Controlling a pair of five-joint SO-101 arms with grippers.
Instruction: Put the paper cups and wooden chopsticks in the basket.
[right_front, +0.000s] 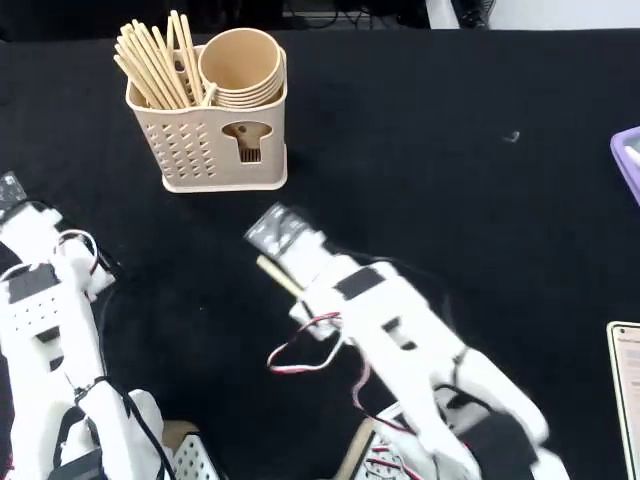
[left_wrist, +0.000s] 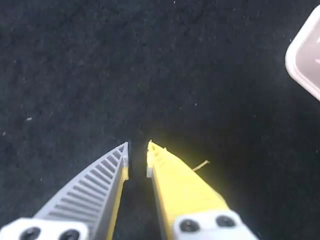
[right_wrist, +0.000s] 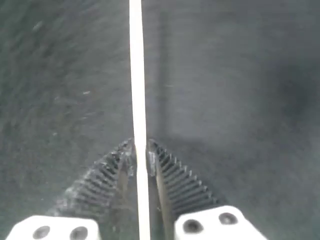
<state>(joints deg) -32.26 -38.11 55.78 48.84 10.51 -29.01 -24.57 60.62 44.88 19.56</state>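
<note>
Beige perforated plastic basket is what you see standing upright toward the far left of the black cloth-covered table, and it is already loaded. A bundle of pale wooden chopsticks leans out of its left compartment, and a nested stack of tan paper cups sits mouth-up in its right one. Your right gripper is near the middle of the table, on the near side of the basket and a little to its right, with its tip aimed toward the basket. Its dark ribbed jaws are pinched onto a single loose wooden chopstick. In the right wrist view that stick runs straight out past the fingertips over bare cloth. From above, a short length of it shows beside the wrist on the side facing your left arm, the rest hidden under the arm. You cannot tell whether the stick touches the cloth or is lifted off it. Your left gripper is at the left edge of the table, well apart from the basket and over bare black cloth. Its grey and yellow jaws are drawn nearly together, with a thin slit between the tips and nothing in it. A white rounded object sits at the corner of the left wrist view; what it is cannot be made out. At the table's right edge lie a purple container rim and, nearer you, a white card.
</note>
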